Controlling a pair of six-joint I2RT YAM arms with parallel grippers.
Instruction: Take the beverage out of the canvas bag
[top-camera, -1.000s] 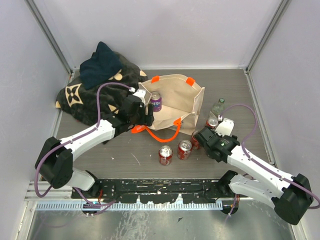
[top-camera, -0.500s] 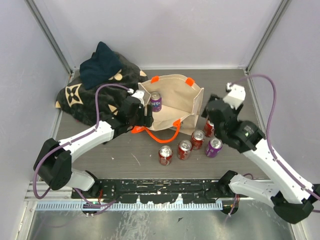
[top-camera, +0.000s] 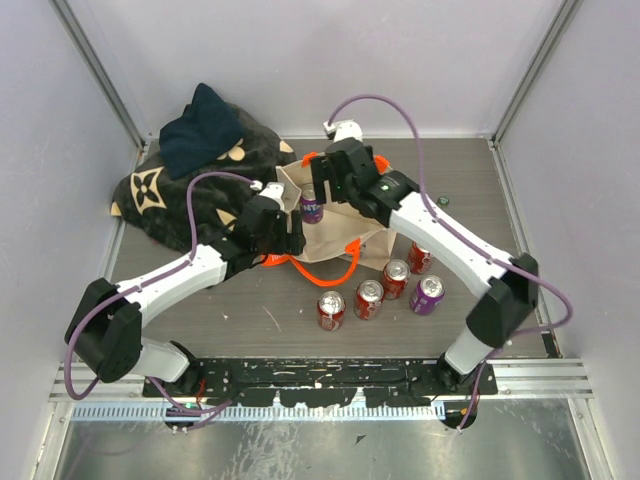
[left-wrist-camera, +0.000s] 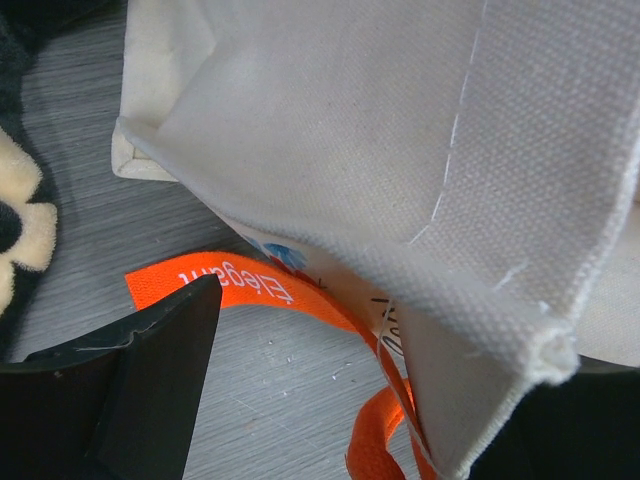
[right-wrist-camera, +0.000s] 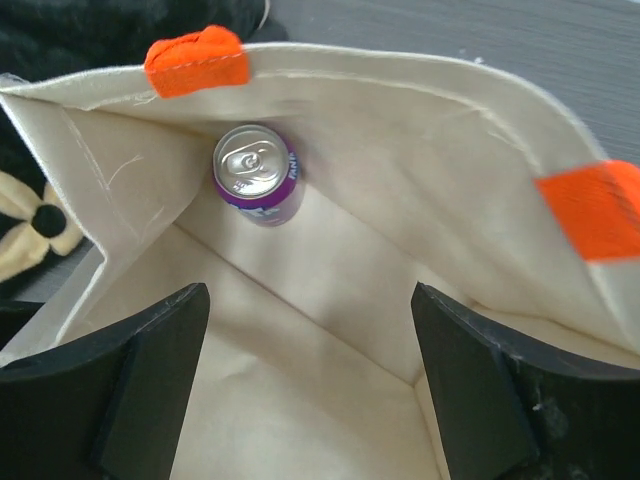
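The beige canvas bag (top-camera: 365, 205) with orange handles stands open mid-table. A purple beverage can (top-camera: 312, 206) stands upright inside it at the far left corner; it also shows in the right wrist view (right-wrist-camera: 255, 185). My right gripper (top-camera: 326, 188) hangs over the bag's mouth, open and empty (right-wrist-camera: 310, 295), with the can ahead of the jaws and apart from them. My left gripper (top-camera: 283, 228) is at the bag's near left corner, jaws open (left-wrist-camera: 365, 350), with the canvas fold (left-wrist-camera: 480, 330) against the right finger and the orange strap (left-wrist-camera: 240, 285) below.
Three red cans (top-camera: 370, 298) and a purple can (top-camera: 428, 294) stand on the table in front of the bag, and another red can (top-camera: 420, 257) stands by its right side. A dark floral blanket (top-camera: 160, 195) with a dark cloth (top-camera: 200, 130) lies at the back left.
My right arm has swung from the table's right side across to above the bag's opening. A purple can now stands by the red cans. The left arm has not moved.
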